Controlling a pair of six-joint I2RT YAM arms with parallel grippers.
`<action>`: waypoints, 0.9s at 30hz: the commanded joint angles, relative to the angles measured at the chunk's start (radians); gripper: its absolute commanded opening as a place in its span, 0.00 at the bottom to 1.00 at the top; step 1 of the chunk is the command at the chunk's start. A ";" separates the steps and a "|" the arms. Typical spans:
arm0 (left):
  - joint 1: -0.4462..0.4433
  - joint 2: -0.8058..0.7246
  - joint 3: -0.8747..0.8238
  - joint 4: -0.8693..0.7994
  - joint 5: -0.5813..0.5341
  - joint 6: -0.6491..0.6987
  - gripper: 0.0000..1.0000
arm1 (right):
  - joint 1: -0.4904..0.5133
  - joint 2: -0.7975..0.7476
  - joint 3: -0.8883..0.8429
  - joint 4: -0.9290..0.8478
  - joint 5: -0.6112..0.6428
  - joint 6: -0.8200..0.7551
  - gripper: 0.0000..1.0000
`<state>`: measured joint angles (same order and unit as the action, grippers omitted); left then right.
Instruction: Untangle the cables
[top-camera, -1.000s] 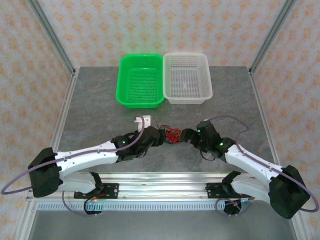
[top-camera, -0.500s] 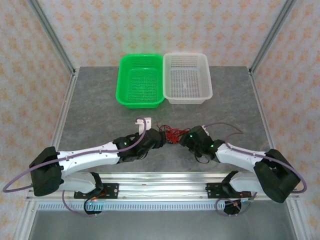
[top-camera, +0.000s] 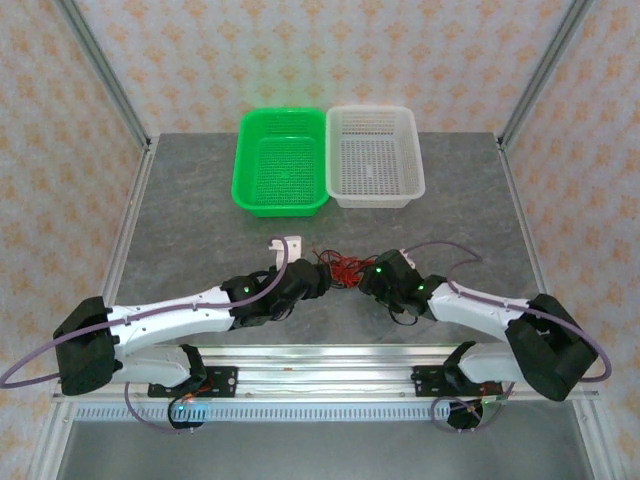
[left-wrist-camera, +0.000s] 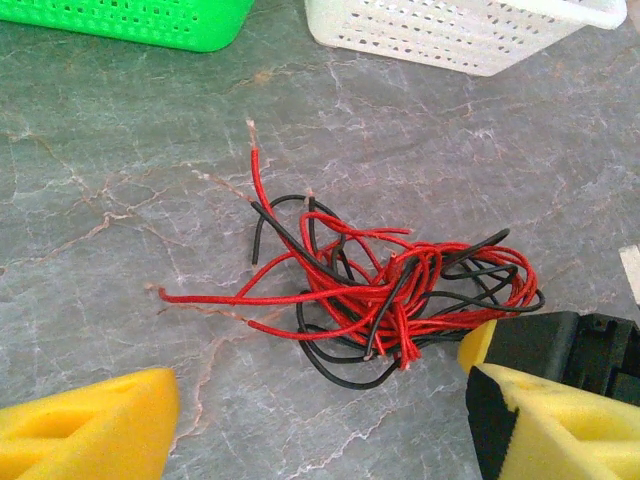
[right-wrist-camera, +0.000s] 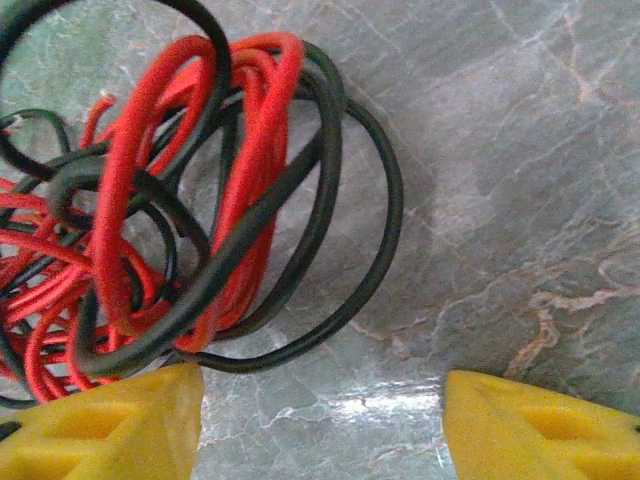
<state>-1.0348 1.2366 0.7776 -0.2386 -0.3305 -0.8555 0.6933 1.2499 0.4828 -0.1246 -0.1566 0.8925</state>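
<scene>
The cables (left-wrist-camera: 380, 290), a red and black tangle, lie on the surface (top-camera: 200, 220) mid-scene, nearer than the baskets. The left gripper (top-camera: 322, 277) and right gripper (right-wrist-camera: 320, 420) flank them, both open.

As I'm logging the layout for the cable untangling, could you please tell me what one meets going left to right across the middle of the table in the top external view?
left gripper → cables, a red and black tangle → right gripper
</scene>
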 joint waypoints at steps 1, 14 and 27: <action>-0.009 0.009 0.040 -0.016 -0.036 0.033 0.77 | -0.002 -0.048 0.049 0.160 0.023 -0.041 0.65; -0.010 -0.031 0.020 -0.031 -0.052 0.040 0.77 | -0.002 0.060 0.103 0.114 0.044 0.036 0.80; -0.013 -0.069 0.010 -0.047 -0.048 0.039 0.76 | -0.002 0.174 0.091 0.134 0.109 0.036 0.73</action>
<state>-1.0348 1.1870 0.7910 -0.2466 -0.3531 -0.8291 0.6930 1.3827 0.5598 0.0029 -0.0948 0.9241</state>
